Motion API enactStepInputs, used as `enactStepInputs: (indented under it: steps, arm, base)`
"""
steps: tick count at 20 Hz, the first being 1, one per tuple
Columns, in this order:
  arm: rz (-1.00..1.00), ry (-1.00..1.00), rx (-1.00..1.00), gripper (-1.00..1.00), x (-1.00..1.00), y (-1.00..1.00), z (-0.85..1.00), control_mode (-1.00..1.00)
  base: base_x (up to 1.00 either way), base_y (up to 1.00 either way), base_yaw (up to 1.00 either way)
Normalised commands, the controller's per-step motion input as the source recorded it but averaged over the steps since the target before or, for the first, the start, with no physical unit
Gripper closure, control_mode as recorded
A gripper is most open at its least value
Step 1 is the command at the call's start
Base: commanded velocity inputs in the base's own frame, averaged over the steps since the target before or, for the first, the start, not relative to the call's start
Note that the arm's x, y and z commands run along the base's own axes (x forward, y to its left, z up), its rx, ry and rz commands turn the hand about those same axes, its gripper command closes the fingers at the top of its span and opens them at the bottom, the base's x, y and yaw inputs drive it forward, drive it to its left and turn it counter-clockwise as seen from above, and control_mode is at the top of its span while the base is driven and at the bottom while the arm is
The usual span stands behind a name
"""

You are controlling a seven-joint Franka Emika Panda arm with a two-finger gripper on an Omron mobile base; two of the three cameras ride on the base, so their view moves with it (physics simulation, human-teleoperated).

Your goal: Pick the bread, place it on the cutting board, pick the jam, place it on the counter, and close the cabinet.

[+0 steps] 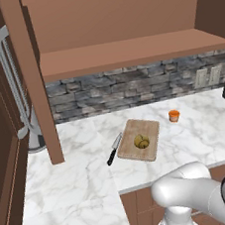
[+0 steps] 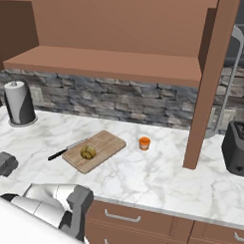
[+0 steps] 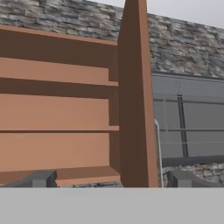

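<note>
With bread (image 1: 141, 141) on the board (image 1: 147, 128) and jam (image 1: 174, 116) on the worktop (image 1: 74, 189), closing remains. Wide, empty claw (image 3: 109, 179) faces the cabinet (image 3: 135, 96) door; pushing it seems next.

I see a worktop (image 1: 79, 188) of smooth white marble with grey veins, a matt cutting board (image 1: 140, 140) of pale grained wood, flat reddish-brown cabinet (image 1: 122, 53) wood, and rough grey stone wall (image 1: 131, 84) at twelve o'clock.

The counter (image 1: 188, 145) is white marble with grey veins; on it lie the cutting board (image 1: 149, 130), a black-handled knife (image 1: 114, 149) just beside it, and the jam (image 1: 174, 116) near it.
</note>
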Motion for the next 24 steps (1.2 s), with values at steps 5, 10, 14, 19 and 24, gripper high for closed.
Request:
enactStepInputs:
  steps: [5,10,14,19,24]
  arm:
    - [0.0,0.0,0.0,-1.0,0.1,-0.15,-0.08,-1.0]
    - [0.0,0.0,0.0,-1.0,0.08,-0.16,-0.03,-1.0]
    - [0.0,0.0,0.0,-1.0,0.14,-0.13,-0.03,-1.0]
    - [0.0,0.0,0.0,-1.0,0.12,-0.1,-0.06,-1.0]
    - [0.0,-0.01,0.0,-1.0,0.08,-0.11,-0.1,-1.0]
  base:
    - [0.0,0.0,0.0]
    - [0.0,0.0,0.0]
    - [0.0,0.0,0.0]
    - [0.0,0.0,0.0]
    - [0.0,0.0,0.0]
